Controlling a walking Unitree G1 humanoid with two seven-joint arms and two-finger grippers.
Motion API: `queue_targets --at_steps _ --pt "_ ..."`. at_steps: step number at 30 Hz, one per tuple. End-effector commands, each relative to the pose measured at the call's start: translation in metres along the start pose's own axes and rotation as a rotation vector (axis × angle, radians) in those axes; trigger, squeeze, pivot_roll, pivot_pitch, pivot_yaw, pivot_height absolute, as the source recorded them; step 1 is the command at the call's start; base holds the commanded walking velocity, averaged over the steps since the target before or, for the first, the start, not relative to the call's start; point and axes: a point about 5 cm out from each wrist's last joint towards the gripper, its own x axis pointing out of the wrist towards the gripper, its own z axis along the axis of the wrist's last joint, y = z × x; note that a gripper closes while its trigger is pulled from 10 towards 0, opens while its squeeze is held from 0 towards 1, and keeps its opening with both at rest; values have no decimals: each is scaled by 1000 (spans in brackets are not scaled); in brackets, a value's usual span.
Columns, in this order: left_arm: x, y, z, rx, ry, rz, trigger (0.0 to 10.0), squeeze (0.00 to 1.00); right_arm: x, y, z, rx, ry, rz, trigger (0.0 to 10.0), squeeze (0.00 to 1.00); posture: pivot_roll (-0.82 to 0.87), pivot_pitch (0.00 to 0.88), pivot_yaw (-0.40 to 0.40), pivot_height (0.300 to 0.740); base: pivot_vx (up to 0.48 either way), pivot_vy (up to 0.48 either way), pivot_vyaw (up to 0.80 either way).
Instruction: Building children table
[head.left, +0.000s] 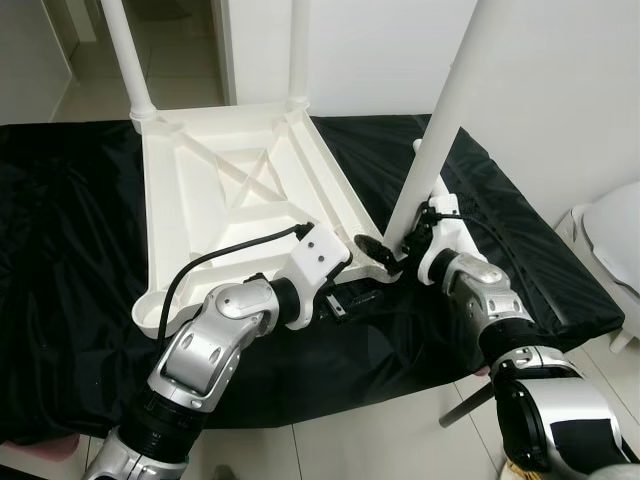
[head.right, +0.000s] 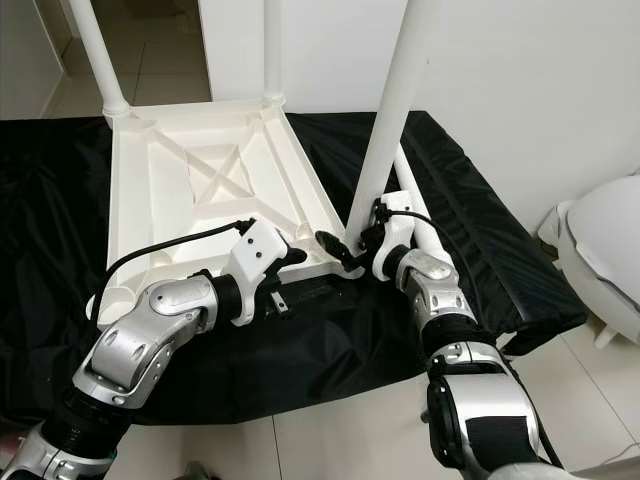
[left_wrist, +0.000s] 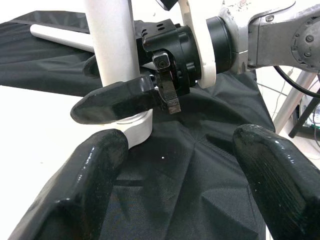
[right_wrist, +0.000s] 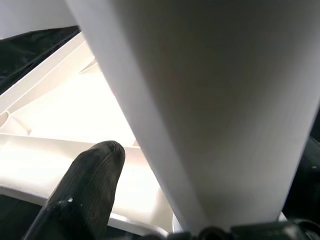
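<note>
A white children's table top lies upside down on a black cloth. Two white legs stand in its far corners. At the near right corner my right gripper is open around the base of a third leg, which leans a little over the corner socket. In the left wrist view one right finger reaches across the leg. My left gripper is open just in front of that corner, over the cloth, holding nothing. Another leg lies on the cloth behind the right wrist.
The black cloth covers a low platform whose front edge runs just before my arms, with tiled floor below. A white rounded fixture stands at the right. White walls and a doorway lie behind.
</note>
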Motion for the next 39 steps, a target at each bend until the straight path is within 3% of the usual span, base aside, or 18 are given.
queue_targets --at_steps 1,2,16,17,22,30,39 --pt "-1 0 3 14 -2 14 10000 0 4 3 -1 -7 16 32 7686 0 7 9 -37 740 0 0 0" --pt "-1 0 4 14 -2 14 10000 0 4 1 -2 18 29 18 0 0 7 9 -38 740 0 0 0" --pt "-1 -1 3 9 -3 17 10000 0 -1 -4 -16 107 89 -44 0 0 4 13 -46 740 0 0 0" --pt "0 -1 3 9 -1 18 10000 0 -2 -5 -17 109 65 -103 0 0 -2 14 -45 740 0 0 0" --pt "0 -2 2 7 -1 16 10000 0 -1 -5 -16 131 32 -164 0 0 -6 18 -48 740 0 0 0" --pt "2 -4 2 1 -7 9 10000 0 5 -1 -13 193 -45 -448 0 0 -15 25 -49 740 0 0 0" --pt "2 -5 2 -5 -4 2 10000 0 11 26 -16 192 -63 -695 0 0 -27 31 -46 740 0 0 0"
